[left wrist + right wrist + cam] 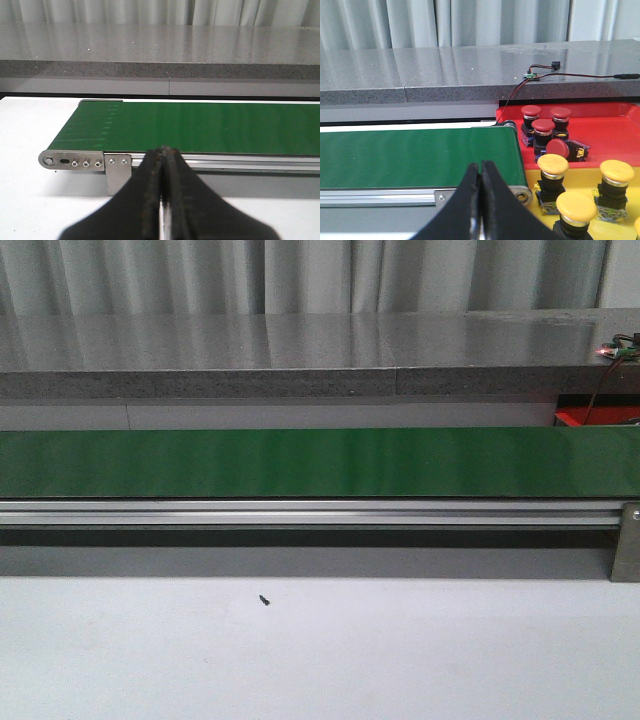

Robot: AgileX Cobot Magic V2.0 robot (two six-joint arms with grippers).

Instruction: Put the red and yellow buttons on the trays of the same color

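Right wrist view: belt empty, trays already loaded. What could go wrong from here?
1. One red button lies tipped on the red tray among upright ones; another drop there could knock more over.
2. Yellow buttons crowd the yellow tray edge near the conveyor belt end, so the right gripper may clip them.
3. A wire hangs beside the red tray; a snag seems possible.
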